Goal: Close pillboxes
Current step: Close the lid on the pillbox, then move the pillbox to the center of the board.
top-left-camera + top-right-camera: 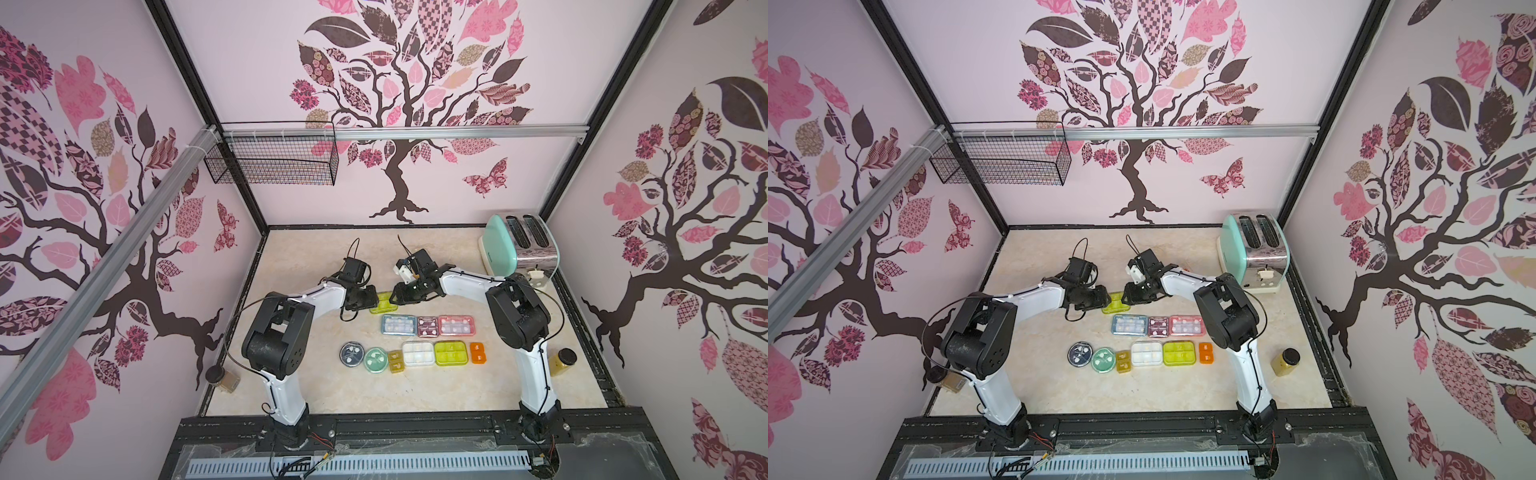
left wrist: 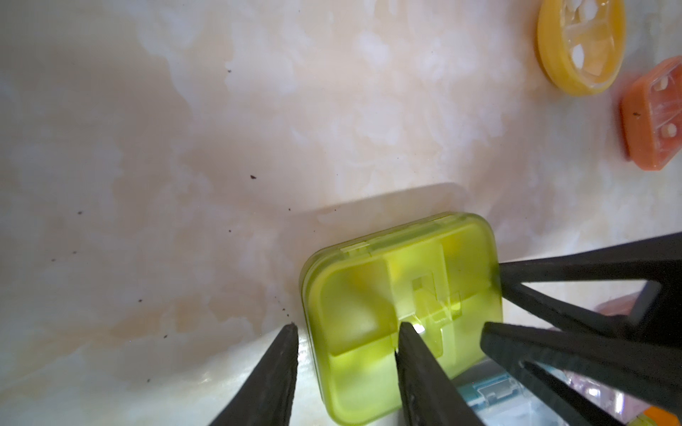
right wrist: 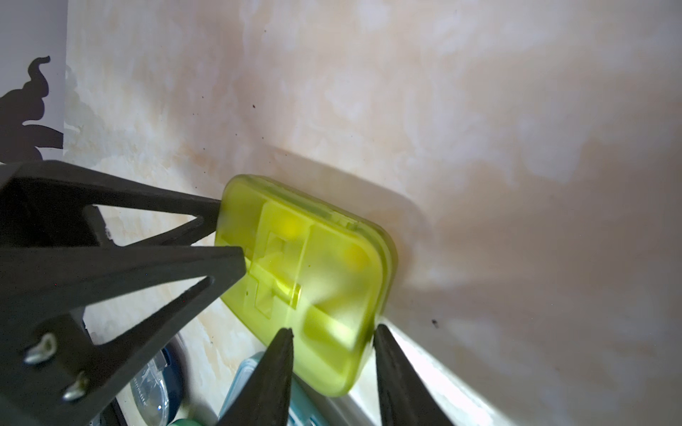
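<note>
Left gripper [image 2: 348, 326], right gripper [image 3: 334, 328] half-open, astride opposite ends of lime pillbox [image 1: 382, 302], gripping nothing. Toaster [image 1: 500, 241] badge too small to read.

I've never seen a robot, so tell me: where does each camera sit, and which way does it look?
Both top views: side by side, high behind the left arm and right arm, both shown whole, looking down at table, pillboxes, toaster.
Left wrist: on the left arm, looking past the left fingers at the lime pillbox; right fingers show too.
Right wrist: on the right arm, past the right fingers at that pillbox; left fingers show too.
Shared: the wrist views see one pillbox from opposite ends.
</note>
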Tool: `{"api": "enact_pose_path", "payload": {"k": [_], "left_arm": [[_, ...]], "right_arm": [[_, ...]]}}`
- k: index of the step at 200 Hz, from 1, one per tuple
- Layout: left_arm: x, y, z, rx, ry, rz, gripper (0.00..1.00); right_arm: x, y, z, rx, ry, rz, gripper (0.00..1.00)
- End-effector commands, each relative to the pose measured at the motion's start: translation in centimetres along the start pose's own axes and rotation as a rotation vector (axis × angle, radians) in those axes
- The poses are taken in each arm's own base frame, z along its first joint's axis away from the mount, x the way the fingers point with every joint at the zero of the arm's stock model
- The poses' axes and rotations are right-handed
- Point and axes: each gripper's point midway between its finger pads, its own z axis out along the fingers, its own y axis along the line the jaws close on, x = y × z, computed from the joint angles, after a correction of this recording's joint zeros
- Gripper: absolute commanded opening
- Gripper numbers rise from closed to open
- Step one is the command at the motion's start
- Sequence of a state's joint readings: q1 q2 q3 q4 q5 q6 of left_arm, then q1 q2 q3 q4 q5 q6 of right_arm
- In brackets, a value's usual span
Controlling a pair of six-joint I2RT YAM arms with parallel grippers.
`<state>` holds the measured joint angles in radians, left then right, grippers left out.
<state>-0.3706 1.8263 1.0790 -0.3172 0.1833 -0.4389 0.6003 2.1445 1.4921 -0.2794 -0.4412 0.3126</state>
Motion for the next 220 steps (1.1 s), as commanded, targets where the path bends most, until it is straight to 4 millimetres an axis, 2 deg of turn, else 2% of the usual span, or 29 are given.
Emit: {"api": "enact_pose_path", "payload": {"k": [1,52,77,105,161,193,220], "left_arm": [[3.2,3.3,1.5,-0.123,0.109,0.002,0.44],[4.2,4.1,1.7,-0.155,0.144,0.006,0.42],[3.8,3.9,1.2,-0.155,0.132,0.008,0.49],[2.9,3.4,0.0,-0.156,0.11,0.021,0.53],[0.8,4.4,-3.2,-0.235,0.032,0.028,0.65],[-1.6,4.7,-5.2,-0.236,-0.069,-0.007,0.67],[-3.3,5.0,-5.2,-0.244,-0.097,-0.016,0.68]], "right_arm": [[1.1,-0.4,1.1,0.033,0.046,-0.006,0.4],[1.1,-0.3,1.2,0.047,0.045,-0.013,0.38],[0.7,0.4,1.1,0.021,0.035,-0.015,0.42],[0.4,1.3,1.1,-0.019,0.029,-0.019,0.43],[0.4,4.1,1.8,-0.062,0.032,-0.089,0.43],[0.8,6.5,2.6,-0.112,0.036,-0.129,0.42],[1.7,8.4,3.6,-0.137,0.051,-0.155,0.42]]}}
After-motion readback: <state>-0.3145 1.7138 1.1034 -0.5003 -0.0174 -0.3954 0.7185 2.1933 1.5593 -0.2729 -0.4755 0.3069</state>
